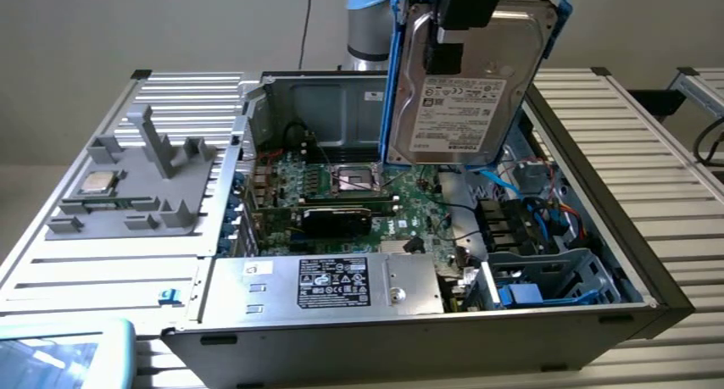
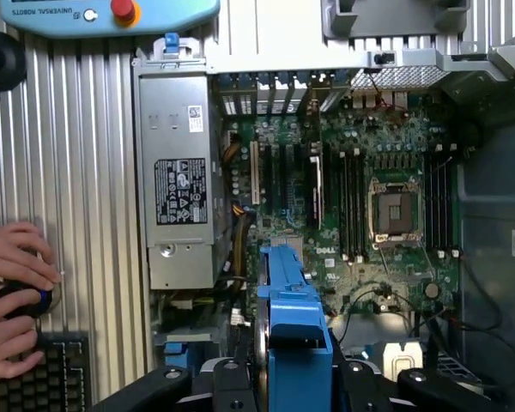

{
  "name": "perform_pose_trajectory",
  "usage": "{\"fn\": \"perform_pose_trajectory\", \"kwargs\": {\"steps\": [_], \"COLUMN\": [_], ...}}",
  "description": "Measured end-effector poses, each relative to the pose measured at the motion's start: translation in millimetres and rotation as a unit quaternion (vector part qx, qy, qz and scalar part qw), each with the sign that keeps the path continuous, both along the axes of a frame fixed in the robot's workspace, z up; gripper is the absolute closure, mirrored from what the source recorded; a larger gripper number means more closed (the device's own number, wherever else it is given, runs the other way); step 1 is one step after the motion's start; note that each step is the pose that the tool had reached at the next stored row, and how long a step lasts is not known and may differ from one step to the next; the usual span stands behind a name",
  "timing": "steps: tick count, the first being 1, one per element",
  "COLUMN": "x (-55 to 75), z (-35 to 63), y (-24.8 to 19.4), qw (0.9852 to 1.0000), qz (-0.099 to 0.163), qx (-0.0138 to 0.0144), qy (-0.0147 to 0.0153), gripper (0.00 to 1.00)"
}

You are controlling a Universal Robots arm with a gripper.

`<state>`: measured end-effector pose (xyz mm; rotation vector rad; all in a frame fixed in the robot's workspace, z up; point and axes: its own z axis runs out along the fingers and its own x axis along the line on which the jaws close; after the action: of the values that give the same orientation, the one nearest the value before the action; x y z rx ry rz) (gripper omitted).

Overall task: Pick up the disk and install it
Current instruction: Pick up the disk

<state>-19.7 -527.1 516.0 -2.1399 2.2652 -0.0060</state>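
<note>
The disk (image 1: 466, 97), a silver-grey hard drive with a white label in a blue plastic frame (image 1: 395, 75), hangs upright in the air above the open computer case (image 1: 588, 164). My gripper (image 1: 455, 40) comes down from above and is shut on the disk's upper edge. In the wrist view the disk's blue frame (image 2: 296, 322) shows edge-on between my black fingers (image 2: 369, 382), over the motherboard (image 2: 352, 172). The disk touches nothing in the case.
Inside the case lie the motherboard (image 1: 362, 190), a silver power supply (image 1: 328, 283) with a black label, and a blue-trimmed drive bay (image 1: 548, 279). A grey fixture (image 1: 136, 186) holds a CPU chip (image 1: 97, 184). A person's hands (image 2: 13, 287) rest near a keyboard (image 2: 43, 382).
</note>
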Motion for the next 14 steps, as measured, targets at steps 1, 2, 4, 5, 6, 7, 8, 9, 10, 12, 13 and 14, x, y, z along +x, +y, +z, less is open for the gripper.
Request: {"fn": "perform_pose_trajectory", "kwargs": {"steps": [1, 2, 4, 5, 6, 7, 8, 9, 10, 12, 13, 14], "x": [2.5, 5.0, 9.9, 12.5, 15.0, 17.5, 19.9, 22.3, 25.0, 30.4, 33.5, 37.2], "z": [0.0, 0.1, 0.0, 0.0, 0.0, 0.1, 0.1, 0.0, 0.0, 0.0, 0.1, 0.1], "y": [-2.5, -4.9, -9.6, -12.2, -14.6, -17.0, -19.4, -21.8, -24.4, -28.8, -30.8, -32.6], "qw": [1.0, 1.0, 1.0, 1.0, 1.0, 1.0, 1.0, 1.0, 1.0, 1.0, 1.0, 1.0], "qz": [0.0, 0.0, 0.0, 0.0, 0.0, 0.0, 0.0, 0.0, 0.0, 0.0, 0.0, 0.0], "qx": [-0.0001, -0.0002, -0.0002, -0.0002, -0.0003, -0.0003, -0.0004, -0.0003, -0.0004, -0.0004, -0.0005, -0.0005], "qy": [0.0, 0.0, 0.0, 0.0, 0.0, 0.0, 0.0, 0.0, 0.0, 0.0, 0.0, 0.0], "gripper": [0.62, 0.62, 0.62, 0.62, 0.62, 0.62, 0.62, 0.62, 0.62, 0.62, 0.62, 0.62]}}
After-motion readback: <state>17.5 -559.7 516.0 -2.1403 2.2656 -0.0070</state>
